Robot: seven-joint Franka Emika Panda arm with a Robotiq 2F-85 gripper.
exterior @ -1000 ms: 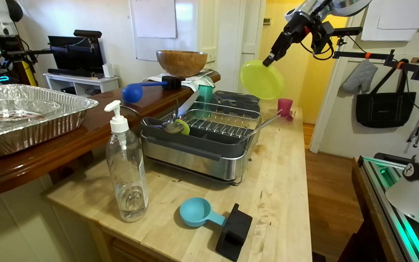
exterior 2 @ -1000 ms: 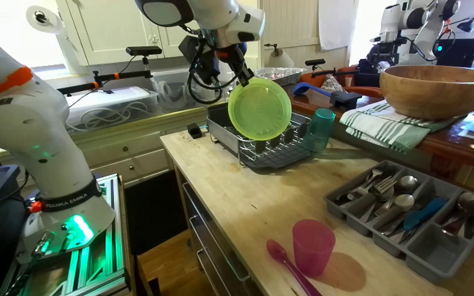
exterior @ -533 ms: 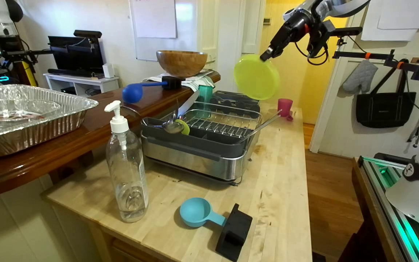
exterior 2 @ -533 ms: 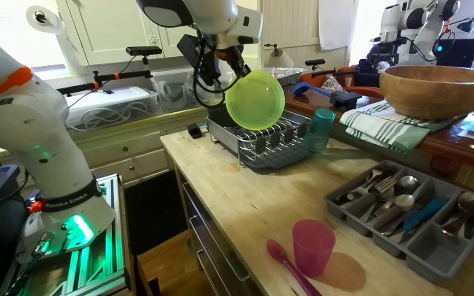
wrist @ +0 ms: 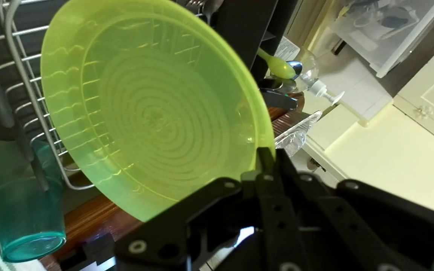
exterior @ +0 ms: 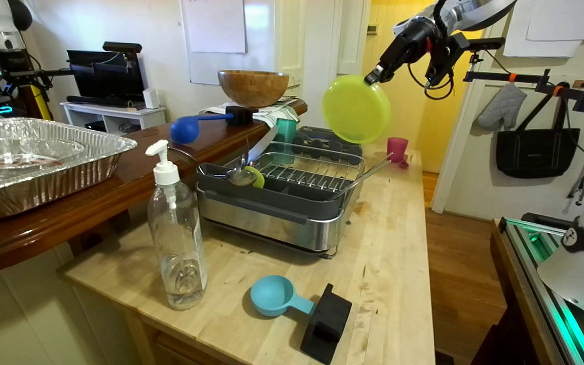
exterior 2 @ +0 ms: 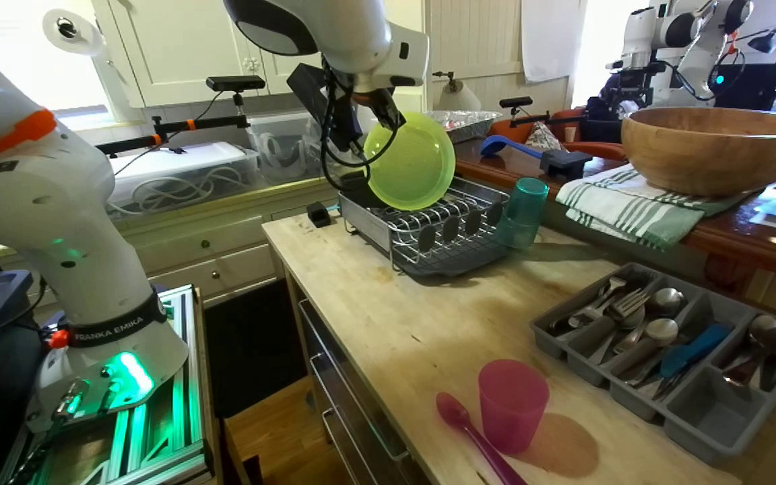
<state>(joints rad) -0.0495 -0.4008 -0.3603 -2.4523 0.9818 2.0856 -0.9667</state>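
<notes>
Kitchen counter [exterior 2: 374,303]: yellow-green plate [exterior 2: 409,160] gripped over dish rack [exterior: 271,229]

White cabinets [exterior 2: 186,54] behind; dark-wood ledge [exterior: 89,213] along one long side of the counter, robot arm [exterior 2: 58,188] based on the opposite side. Dish rack on counter: grey and steel sides, wire bed, utensils [exterior: 241,176] at one end. Yellow-green plate: round, translucent, raised rim, concentric rings in the centre; tilted steeply, in mid-air above the rack. Gripper [wrist: 274,153]: clenched on the plate, jaws nearly together, pinching the rim at one spot only. Edges: plate's low rim looks just apart from the rack in an exterior view; exact gap can't be read. Teal tumbler [exterior 2: 523,209] just beside the rack on the ledge side, near the plate, not touching it. Floor [exterior: 462,268] runs along the counter edge on the arm side. Pink cup [exterior 2: 512,404], pink spoon [exterior 2: 479,439] just beside it, well apart from plate.
</notes>
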